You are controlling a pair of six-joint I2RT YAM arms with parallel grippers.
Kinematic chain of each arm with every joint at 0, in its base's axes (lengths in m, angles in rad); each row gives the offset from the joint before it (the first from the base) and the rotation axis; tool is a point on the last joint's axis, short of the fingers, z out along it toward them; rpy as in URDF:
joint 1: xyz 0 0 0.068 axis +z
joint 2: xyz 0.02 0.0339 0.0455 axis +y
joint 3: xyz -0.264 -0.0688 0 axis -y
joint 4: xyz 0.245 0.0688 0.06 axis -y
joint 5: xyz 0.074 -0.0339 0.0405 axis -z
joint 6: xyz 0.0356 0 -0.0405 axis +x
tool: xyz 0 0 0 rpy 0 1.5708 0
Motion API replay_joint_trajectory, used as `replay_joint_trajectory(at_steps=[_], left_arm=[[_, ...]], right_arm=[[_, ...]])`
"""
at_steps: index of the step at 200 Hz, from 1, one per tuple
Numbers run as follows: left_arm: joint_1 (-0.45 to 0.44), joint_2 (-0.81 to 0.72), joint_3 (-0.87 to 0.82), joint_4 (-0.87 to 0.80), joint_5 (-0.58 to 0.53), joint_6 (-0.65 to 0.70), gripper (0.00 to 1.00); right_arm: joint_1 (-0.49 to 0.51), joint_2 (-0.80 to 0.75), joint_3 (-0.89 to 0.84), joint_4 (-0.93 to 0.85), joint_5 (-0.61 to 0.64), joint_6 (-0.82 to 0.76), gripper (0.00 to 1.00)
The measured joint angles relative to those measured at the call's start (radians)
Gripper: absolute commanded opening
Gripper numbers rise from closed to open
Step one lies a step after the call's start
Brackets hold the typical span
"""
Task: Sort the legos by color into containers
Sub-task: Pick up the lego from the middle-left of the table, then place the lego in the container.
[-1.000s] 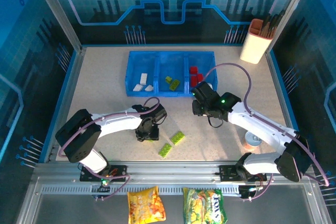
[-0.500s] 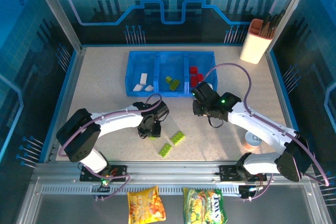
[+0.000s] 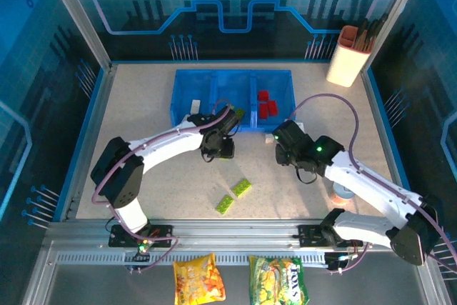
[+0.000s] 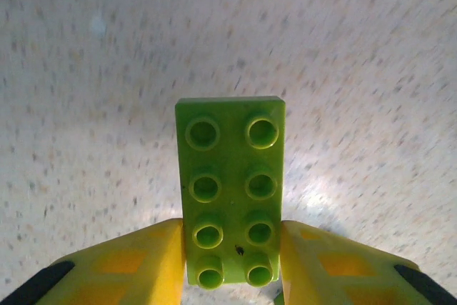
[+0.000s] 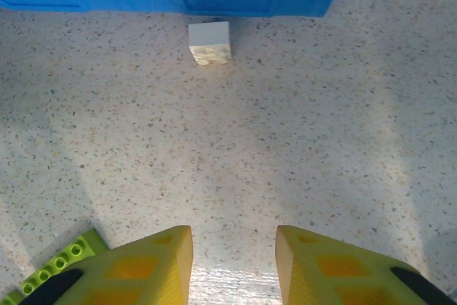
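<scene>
The left end effector [image 3: 218, 146] has come away from the open worktop [image 3: 143, 105], where it hung low half a second ago, and now sits close in front of the blue tray [image 3: 235, 74], its fingers clamped on the lower end of a lime green brick [image 4: 230, 189] that juts out studs-up past the tips; so one more green piece is lifted and on its way, and the drop likely belongs in the middle compartment [image 3: 223, 98], where green bricks [image 3: 234, 112] already lie. The right end effector [image 5: 233, 244] has drawn back a little from the tray, jaws parted and empty, with a white brick [image 5: 209, 42] ahead of it, well apart, on the worktop against the tray's front wall. Two green bricks [image 3: 241, 188] remain loose nearer the arm bases
</scene>
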Motion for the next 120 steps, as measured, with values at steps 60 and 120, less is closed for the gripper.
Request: replay_joint_trajectory(at_steps=[60, 120], left_arm=[[0.068, 0.143, 0.246, -0.033, 0.0, 0.075, 0.38], [0.133, 0.267, 0.391, -0.048, -0.01, 0.096, 0.38]], right_arm=[[-0.009, -0.095, -0.016, -0.077, 0.038, 0.025, 0.37], [-0.011, -0.176, -0.027, -0.139, 0.064, 0.047, 0.37]])
